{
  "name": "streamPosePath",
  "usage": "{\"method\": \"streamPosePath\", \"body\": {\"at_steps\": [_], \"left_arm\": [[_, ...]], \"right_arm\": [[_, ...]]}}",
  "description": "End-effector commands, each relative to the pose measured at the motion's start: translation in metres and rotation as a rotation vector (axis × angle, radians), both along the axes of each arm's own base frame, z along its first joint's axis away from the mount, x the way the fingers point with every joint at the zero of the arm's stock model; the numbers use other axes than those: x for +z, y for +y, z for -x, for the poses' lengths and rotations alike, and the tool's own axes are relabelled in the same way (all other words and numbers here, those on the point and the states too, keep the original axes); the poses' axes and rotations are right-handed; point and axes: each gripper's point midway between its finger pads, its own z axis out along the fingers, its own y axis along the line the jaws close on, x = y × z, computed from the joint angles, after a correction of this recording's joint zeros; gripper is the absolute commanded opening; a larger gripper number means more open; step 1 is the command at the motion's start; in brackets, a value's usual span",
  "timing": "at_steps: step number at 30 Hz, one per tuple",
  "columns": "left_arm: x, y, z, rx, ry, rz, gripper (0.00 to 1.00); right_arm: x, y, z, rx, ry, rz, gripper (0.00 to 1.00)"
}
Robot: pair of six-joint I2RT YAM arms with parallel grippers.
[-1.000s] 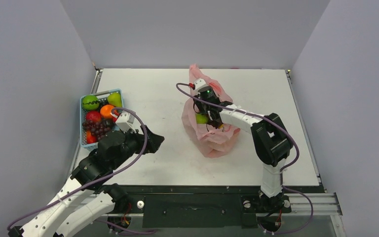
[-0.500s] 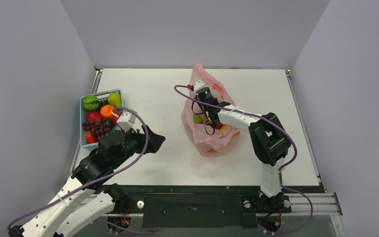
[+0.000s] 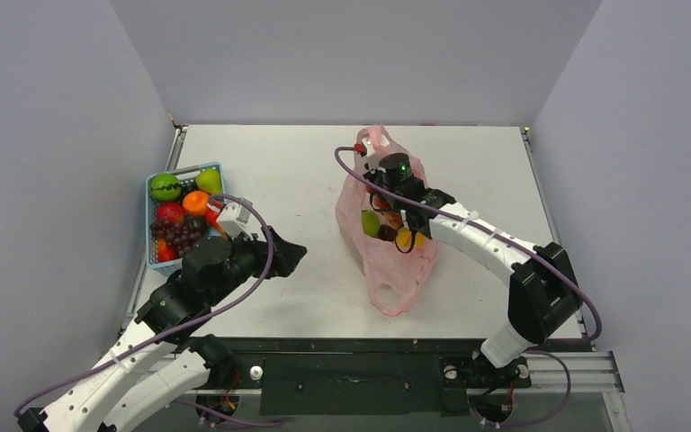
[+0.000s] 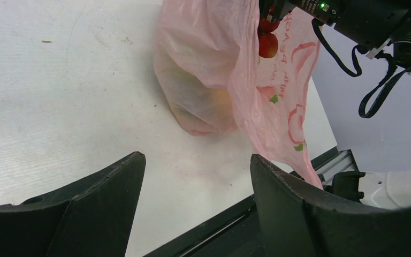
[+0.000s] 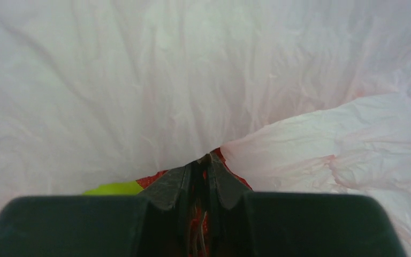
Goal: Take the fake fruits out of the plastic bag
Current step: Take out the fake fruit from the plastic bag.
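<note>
The pink plastic bag (image 3: 394,263) stands at mid-table, its mouth drawn up. Inside it show a green apple (image 3: 371,222) and a yellow fruit (image 3: 408,239). My right gripper (image 3: 385,200) is inside the bag's mouth, shut on the thin stems of the red cluster (image 5: 152,179). The left wrist view shows those red round fruits (image 4: 267,44) hanging at the top of the bag (image 4: 203,64). In the right wrist view, white-pink plastic (image 5: 139,80) fills the frame and the apple's edge (image 5: 112,188) peeks out at the left. My left gripper (image 3: 293,256) hovers open and empty left of the bag.
A light-blue basket (image 3: 184,169) at the left table edge holds a green striped ball (image 3: 164,186), an orange, red fruits and dark grapes (image 3: 176,236). The table's front edge and black rail (image 4: 278,193) lie just below the left fingers (image 4: 101,198).
My right gripper closed inside the bag and rose well up, drawing the bag's top up. Its elbow swung right. The left arm barely moved.
</note>
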Motion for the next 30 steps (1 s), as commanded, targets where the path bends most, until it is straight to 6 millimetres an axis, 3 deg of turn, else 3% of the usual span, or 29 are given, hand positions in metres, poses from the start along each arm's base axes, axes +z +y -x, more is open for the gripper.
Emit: {"method": "streamPosePath", "body": {"at_steps": [1, 7, 13, 16, 20, 21, 26, 30], "left_arm": [[0.023, -0.016, -0.003, -0.041, -0.042, 0.109, 0.7], [0.031, -0.039, -0.01, -0.105, -0.045, 0.157, 0.72], [0.027, -0.067, -0.023, -0.172, -0.019, 0.169, 0.72], [0.024, -0.075, -0.024, -0.193, -0.007, 0.191, 0.71], [0.018, -0.071, -0.019, -0.19, 0.002, 0.204, 0.7], [0.018, -0.068, -0.019, -0.178, 0.0, 0.205, 0.7], [0.012, -0.052, -0.014, -0.136, -0.004, 0.194, 0.72], [0.009, -0.047, -0.014, -0.122, -0.001, 0.186, 0.73]], "right_arm": [[0.035, 0.012, 0.006, 0.097, -0.026, -0.103, 0.0], [0.021, 0.026, 0.017, 0.124, 0.129, -0.192, 0.0], [-0.031, 0.032, 0.021, 0.017, 0.33, -0.284, 0.0], [-0.054, 0.025, 0.018, -0.032, 0.391, -0.304, 0.0], [-0.076, 0.016, 0.011, -0.071, 0.409, -0.247, 0.13], [-0.08, 0.012, 0.009, -0.085, 0.41, -0.222, 0.2], [-0.081, 0.012, 0.014, -0.075, 0.407, -0.201, 0.45], [-0.09, 0.004, 0.015, -0.099, 0.389, -0.153, 0.5]]}}
